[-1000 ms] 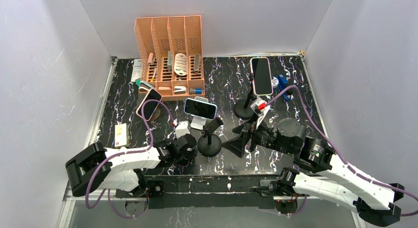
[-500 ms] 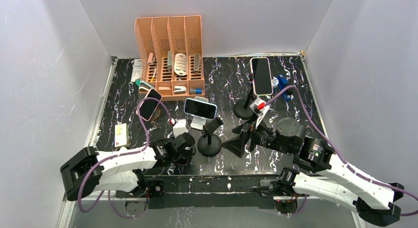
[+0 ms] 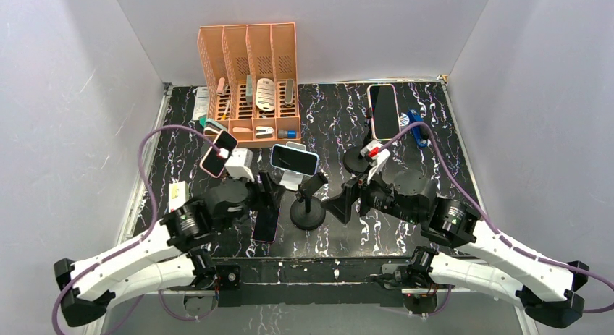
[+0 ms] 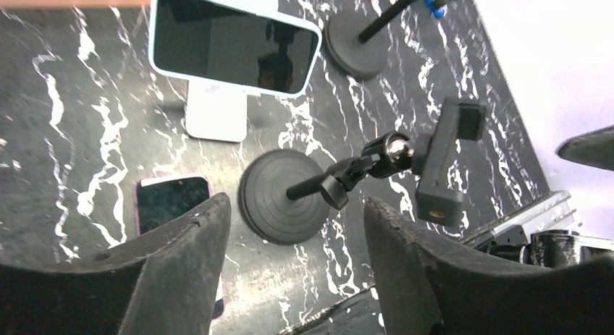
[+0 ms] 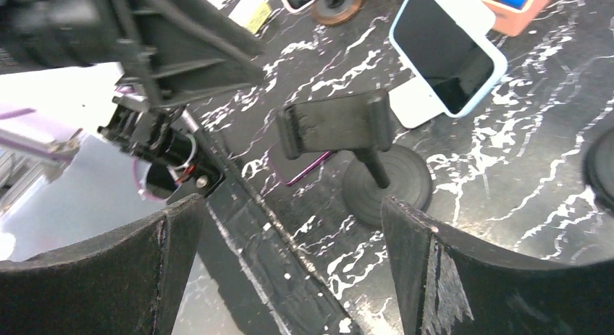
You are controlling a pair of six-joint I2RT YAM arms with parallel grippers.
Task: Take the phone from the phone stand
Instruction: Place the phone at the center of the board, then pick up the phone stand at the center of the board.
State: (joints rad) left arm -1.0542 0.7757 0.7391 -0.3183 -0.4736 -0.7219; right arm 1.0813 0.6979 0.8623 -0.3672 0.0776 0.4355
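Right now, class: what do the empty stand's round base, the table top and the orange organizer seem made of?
Round base: probably matte black plastic or rubber, concentric ridges. Table top: smooth black marble look, white veins, maybe printed. Orange organizer: moulded plastic, perforated walls.

Both arms fold outward, elbows swung wide of their bases, forearms angling back in. The left gripper (image 3: 266, 197) has its 2 fingers (image 4: 181, 273) spread, nothing between them. The right gripper (image 3: 346, 202), just to its right, points toward it, jaws wide and empty.
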